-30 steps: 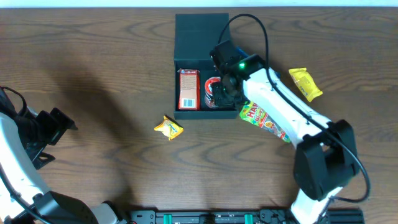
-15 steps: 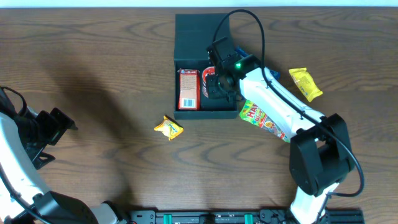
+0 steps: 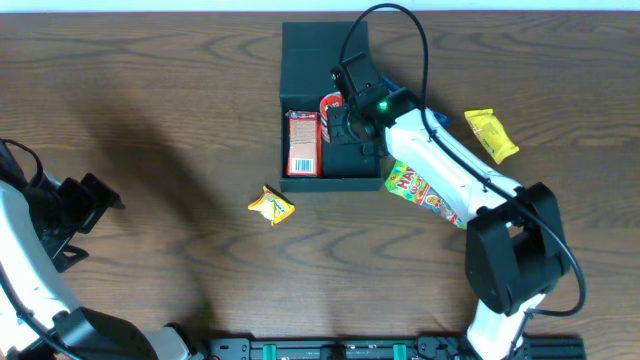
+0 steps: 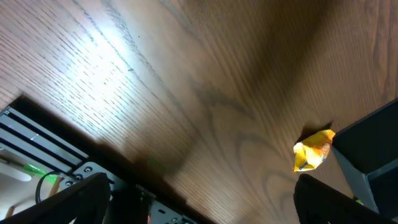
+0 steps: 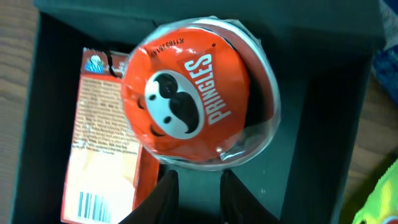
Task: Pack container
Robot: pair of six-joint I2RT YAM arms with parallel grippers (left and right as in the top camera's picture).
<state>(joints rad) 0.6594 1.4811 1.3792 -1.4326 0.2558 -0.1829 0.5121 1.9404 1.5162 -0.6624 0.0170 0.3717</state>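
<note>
Container (image 3: 330, 183) sits open at the middle of the table's (image 3: 150, 100) far edge, dark and square, its flap lid (image 3: 325, 45) thrown back toward that edge. Right arm (image 3: 450, 175) reaches in from the near right corner, stretched across the wood, and the right gripper (image 3: 342, 125) is down inside the box, over its right half. On the wrist camera its two fingers (image 5: 166, 194) stand a narrow gap apart, with only the dark bottom of the box between them: nothing clamped. The tips come right up to the rim of the Pringles can (image 5: 199, 99); whether they touch it or stop just short, I can't call from this angle.

Over to the left arm (image 3: 30, 270), parked by the table's left edge, well apart from everything. The left gripper (image 4: 205, 205) is spread wide and holds nothing.

Now the goods. A green-and-yellow sweets packet (image 3: 420, 192) lies on the table just beside the container's near right corner, partly under the right arm. In the box's left half a red-and-white carton (image 3: 303, 143) lies flat, barcode toward the near edge. The can stands top up, tight against the carton, toward the box's far side. A yellow packet (image 3: 490, 135) rests between the container and the right edge. A smaller crumpled yellow wrapper (image 3: 272, 205) lies on the near side of the box's near left corner.
</note>
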